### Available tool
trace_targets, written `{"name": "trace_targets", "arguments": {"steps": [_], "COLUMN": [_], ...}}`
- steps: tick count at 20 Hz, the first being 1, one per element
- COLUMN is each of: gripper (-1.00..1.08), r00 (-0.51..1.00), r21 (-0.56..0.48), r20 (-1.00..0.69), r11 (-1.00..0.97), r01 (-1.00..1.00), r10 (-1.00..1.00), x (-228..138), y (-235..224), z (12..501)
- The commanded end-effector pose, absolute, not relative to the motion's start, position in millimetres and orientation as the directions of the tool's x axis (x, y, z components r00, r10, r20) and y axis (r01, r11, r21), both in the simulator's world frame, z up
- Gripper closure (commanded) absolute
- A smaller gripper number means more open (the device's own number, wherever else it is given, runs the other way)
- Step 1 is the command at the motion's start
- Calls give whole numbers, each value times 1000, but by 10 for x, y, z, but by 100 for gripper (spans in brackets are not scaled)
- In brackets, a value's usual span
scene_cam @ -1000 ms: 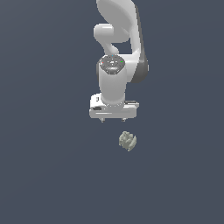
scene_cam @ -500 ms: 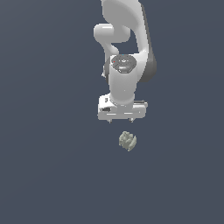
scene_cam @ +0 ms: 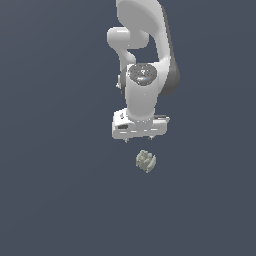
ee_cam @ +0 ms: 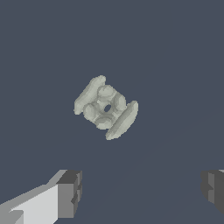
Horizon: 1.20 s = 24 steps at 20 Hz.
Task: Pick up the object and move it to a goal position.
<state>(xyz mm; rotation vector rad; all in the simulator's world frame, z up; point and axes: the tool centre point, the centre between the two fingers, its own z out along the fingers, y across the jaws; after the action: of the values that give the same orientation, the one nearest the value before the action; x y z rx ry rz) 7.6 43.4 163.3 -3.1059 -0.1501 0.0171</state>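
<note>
1. Nearest in the exterior view lies the small, lumpy, pale grey-green block point(scene_cam: 145, 161) with two ridged flanges and a bumpy middle. It rests alone on the flat, dark slate-blue worktop point(scene_cam: 55, 200), a little toward the exterior view's right of centre and turned at a slant, as the wrist view shows point(ee_cam: 106, 107). Nothing touches it.

2. Just behind and above it hangs the white pincer point(scene_cam: 140, 138) of the white Panda arm point(scene_cam: 142, 45), pointing down. In the wrist view its two dark grey finger pads point(ee_cam: 70, 192) stand wide apart, with nothing between them, so it is open and holds nothing. I judge this spread is kept so that the fingers can pass either side of the block's narrow waist.

3. The block sits off the line between the fingers, so the pincer likely needs to shift over it, and perhaps turn to match its slant, before lowering.

4. Nothing else stands on the worktop to hinder the approach. No goal marker is visible.
</note>
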Motion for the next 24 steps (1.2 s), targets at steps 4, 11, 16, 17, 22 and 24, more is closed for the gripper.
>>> {"name": "trace_targets", "arguments": {"steps": [4,11,16,17,22,24], "gripper": [-92,-92,-92,-92,-92,-92], "r00": [982,928,860,844,752,714], "r21": [-28,-21,-15,-14,-9,-7], "r20": [-7,-4,-2,-2,-1,-1], "r11": [-981,-928,-860,-844,-752,-714], "r01": [190,371,510,536,659,700], "r10": [190,371,510,537,659,700], "x": [128,231,314,331,412,441], "y": [472,548,610,622,682,704], "z": [1603,1544,1495,1485,1437,1419]}}
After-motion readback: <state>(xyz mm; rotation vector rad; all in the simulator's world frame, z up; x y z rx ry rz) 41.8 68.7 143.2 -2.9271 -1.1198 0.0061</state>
